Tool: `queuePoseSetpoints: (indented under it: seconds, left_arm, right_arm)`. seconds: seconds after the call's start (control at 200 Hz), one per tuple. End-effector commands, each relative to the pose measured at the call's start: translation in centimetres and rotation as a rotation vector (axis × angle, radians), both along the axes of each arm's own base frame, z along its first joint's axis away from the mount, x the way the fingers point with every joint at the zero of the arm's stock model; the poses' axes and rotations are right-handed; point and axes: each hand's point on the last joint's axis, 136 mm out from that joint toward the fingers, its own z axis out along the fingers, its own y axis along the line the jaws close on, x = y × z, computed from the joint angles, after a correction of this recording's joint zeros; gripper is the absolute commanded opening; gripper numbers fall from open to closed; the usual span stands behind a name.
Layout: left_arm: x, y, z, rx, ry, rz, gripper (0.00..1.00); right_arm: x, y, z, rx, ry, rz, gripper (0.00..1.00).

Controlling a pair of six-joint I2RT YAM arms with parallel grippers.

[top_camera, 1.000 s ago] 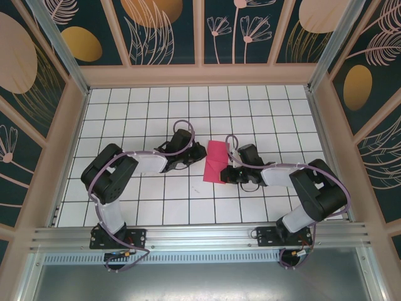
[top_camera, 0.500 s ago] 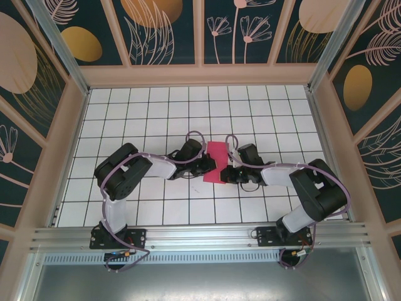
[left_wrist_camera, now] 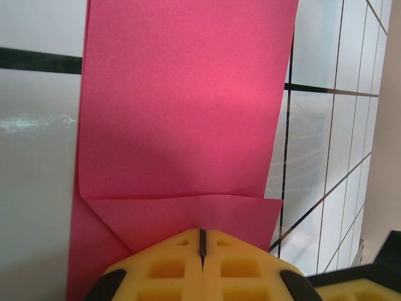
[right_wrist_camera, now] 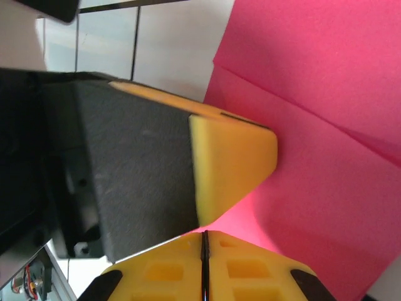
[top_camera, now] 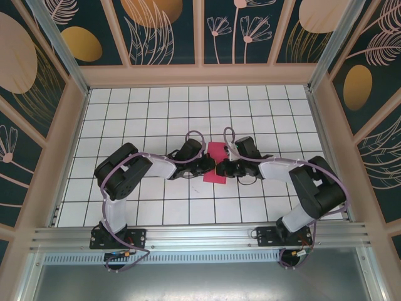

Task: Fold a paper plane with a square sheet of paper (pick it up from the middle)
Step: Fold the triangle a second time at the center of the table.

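**Left gripper (left_wrist_camera: 202, 243) and right gripper (right_wrist_camera: 204, 243): both pressed shut**

Tips met nose to nose on the magenta paper (top_camera: 217, 149), a folded strip at the middle of the table (top_camera: 156, 113). Couldn't tell if either pinched a layer. From above, the fingers hid the paper's centre. Wrist views cut off its far ends.

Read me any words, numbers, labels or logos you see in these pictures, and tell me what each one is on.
None can be read.
The pink paper is plain.
The tiled table bears only grid lines.
The walls carry leaf and flower patterns, no lettering.
Any marking on the arm bases is too small to read.
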Motion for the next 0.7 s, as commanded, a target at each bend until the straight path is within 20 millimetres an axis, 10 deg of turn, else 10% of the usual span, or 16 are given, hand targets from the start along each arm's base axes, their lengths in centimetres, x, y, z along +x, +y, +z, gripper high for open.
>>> queuePoseSetpoints:
  seconds: [0.0, 0.696]
  left_arm:
    - [-0.2, 1.0, -1.9, 0.062, 0.027, 0.013, 0.07]
    - [-0.6, 2.7, -4.2, 0.161, 0.062, 0.05, 0.03]
  right_arm:
    - [-0.5, -0.6, -2.0, -0.045, 0.056, 0.011, 0.12]
    - [-5.6, -4.6, -4.0, -0.102, 0.175, -0.053, 0.14]
